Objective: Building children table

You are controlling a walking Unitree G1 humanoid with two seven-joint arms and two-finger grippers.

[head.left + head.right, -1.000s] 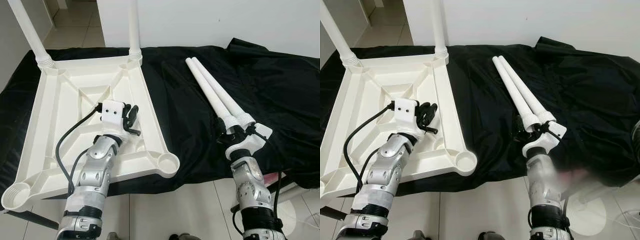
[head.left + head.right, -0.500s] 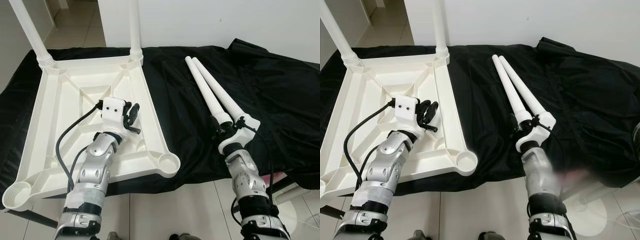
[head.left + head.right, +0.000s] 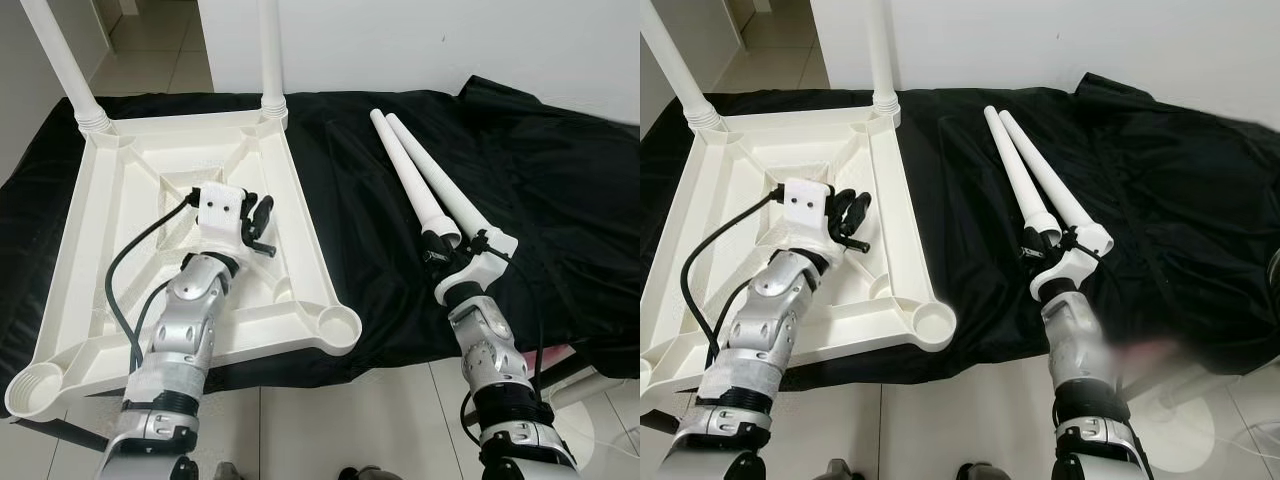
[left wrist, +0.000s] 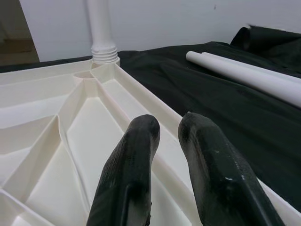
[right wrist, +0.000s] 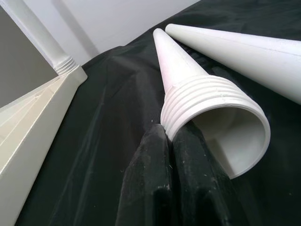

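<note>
Right wrist view: right gripper is seen with fingers pressed together, tips touching the threaded end of the nearer loose table leg, its rim gripped between them. Second loose leg lies just beside it on the black cloth. Upturned tabletop has two far-corner legs fitted, both near sockets empty. Left gripper hovers over the tabletop, fingers slightly apart, empty. Step judged: pickup of third leg. Next: fingers to be kept shut, leg lifted by its rim, carried to the near-right socket
</note>
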